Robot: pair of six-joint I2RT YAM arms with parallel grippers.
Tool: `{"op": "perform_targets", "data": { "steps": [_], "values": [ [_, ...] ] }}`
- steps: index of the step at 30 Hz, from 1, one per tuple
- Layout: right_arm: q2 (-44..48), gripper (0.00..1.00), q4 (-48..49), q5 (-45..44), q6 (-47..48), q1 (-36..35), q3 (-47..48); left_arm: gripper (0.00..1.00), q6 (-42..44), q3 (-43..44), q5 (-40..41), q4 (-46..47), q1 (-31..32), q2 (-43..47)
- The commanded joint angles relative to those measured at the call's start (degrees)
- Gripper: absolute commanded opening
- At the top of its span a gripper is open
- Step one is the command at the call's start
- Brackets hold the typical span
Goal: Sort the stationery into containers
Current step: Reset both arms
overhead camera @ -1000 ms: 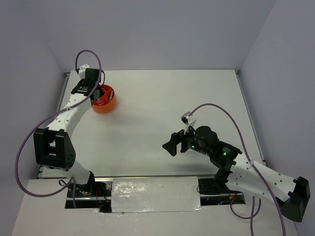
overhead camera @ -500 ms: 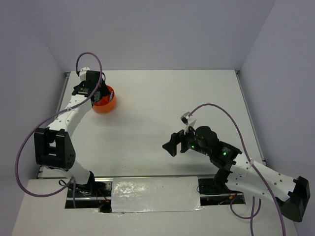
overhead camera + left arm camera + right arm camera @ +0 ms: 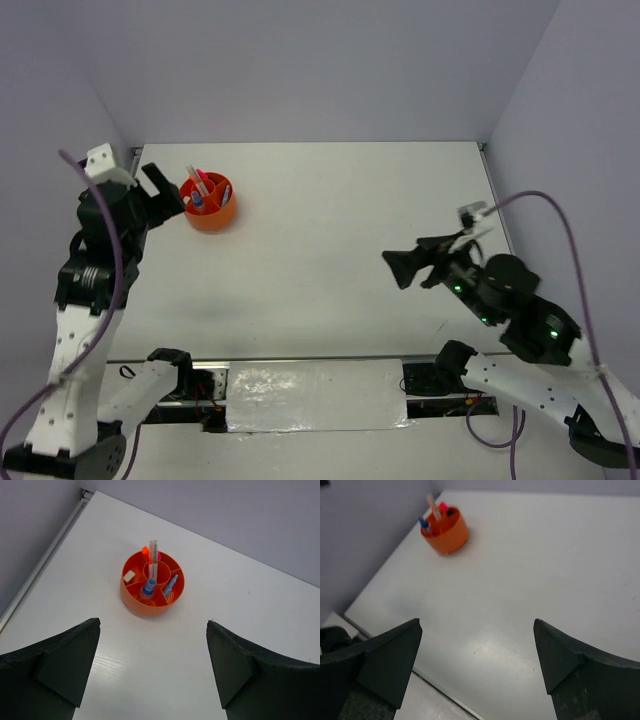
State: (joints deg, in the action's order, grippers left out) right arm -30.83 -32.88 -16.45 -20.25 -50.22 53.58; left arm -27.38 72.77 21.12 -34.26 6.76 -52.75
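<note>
With the stationery [image 3: 153, 562] stood in the organiser [image 3: 142, 606] and nothing loose seen around it, the left gripper [image 3: 152, 625] and right gripper [image 3: 477, 625], fingers apart and empty, should be withdrawn without nudging it.

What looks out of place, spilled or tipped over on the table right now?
Nothing stands out. The organiser stands upright near the far-left corner, stationery inside its compartments, none seen loose on the table. The left gripper and right gripper are open and empty.
</note>
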Motion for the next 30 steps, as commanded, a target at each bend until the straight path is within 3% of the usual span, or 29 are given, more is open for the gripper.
{"op": "perform_targets", "data": {
  "steps": [1,8,15,30],
  "values": [
    [3.58,1.00,-11.91,-11.66,1.97,0.12,8.89,0.99,6.18,-4.12,-2.40,-6.60,-0.26,7.10],
    [5.87,1.00,-25.02,-16.51,4.26,0.21,24.35,0.99,6.28,-9.40,-8.20,-13.72,-0.26,21.80],
    [10.00,1.00,-28.91,-18.09,4.87,0.21,24.30,0.99,5.58,-12.13,-7.94,-19.61,-0.26,33.84],
    [11.93,1.00,-28.81,-16.07,2.85,0.12,20.86,0.99,4.35,-13.01,-6.19,-20.05,-0.26,34.82]
  ]
}}
